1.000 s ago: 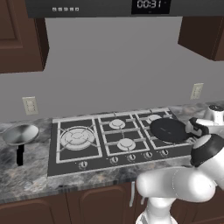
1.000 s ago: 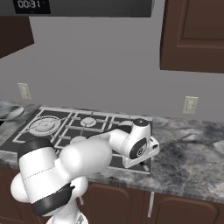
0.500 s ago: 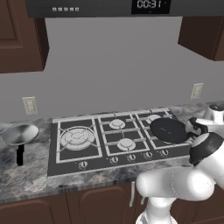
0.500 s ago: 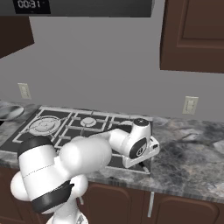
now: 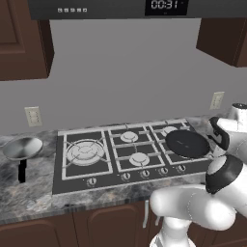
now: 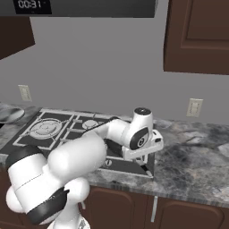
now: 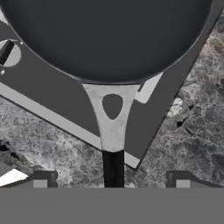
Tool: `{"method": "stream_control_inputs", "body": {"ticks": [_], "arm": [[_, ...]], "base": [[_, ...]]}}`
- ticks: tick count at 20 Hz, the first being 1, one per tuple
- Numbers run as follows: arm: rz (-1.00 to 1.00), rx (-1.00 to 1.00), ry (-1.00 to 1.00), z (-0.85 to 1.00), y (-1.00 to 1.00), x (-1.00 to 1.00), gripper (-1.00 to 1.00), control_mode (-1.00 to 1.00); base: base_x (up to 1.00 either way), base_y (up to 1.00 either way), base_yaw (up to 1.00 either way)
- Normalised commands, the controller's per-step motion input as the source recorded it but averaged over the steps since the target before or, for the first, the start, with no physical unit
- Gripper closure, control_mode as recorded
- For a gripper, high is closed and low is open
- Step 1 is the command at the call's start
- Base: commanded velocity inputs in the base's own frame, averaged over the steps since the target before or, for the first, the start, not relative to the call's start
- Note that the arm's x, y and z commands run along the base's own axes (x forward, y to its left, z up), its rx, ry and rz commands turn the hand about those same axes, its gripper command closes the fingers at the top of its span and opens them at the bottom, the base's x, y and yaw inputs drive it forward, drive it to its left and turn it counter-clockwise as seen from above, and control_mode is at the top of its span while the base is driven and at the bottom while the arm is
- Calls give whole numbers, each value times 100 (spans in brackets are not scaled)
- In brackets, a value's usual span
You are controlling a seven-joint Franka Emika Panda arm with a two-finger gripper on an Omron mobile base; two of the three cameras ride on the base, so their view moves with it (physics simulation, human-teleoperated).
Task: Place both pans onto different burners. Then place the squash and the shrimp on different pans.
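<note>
Stretching along the wall, the counter (image 5: 34,193) of grey stone holds a dark cooktop (image 5: 130,154) with five burners (image 5: 85,151), and the biggest burner is at the left side. On the front right burner sits the black pan (image 5: 187,144), flat and round; in the hand view its dish (image 7: 109,35) takes the upper part and its pale handle (image 7: 112,118) with a dark end comes down over the edge of the cooktop toward the camera. The silver pan (image 5: 22,147) rests on the counter just left of the cooktop, well apart from the black one, and its straight black handle (image 5: 21,170) points to the front. The gripper (image 7: 112,181) is over the counter at the front right corner of the cooktop, its jaws spread wide, one fingertip (image 7: 40,180) on each side of the handle's dark end and not touching it. Squash and shrimp I cannot find in these views.
</note>
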Motion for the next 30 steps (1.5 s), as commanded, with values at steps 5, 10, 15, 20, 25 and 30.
{"method": "stream_control_inputs", "body": {"ticks": [5, 10, 15, 20, 25, 30], "arm": [[-27, 5, 0, 36, 32, -40, -100, -100], [-31, 8, 0, 23, 30, -27, -100, -100], [-23, 0, 0, 26, 64, 0, -100, -100], [-12, -2, 0, 21, 41, 0, -100, -100], [-12, 0, 0, 15, 31, 0, -100, -100], [-11, -1, 0, 13, 35, 2, -100, -100]], "base": [[0, 0, 0], [0, 0, 0], [0, 0, 0], [0, 0, 0], [0, 0, 0], [0, 0, 0]]}}
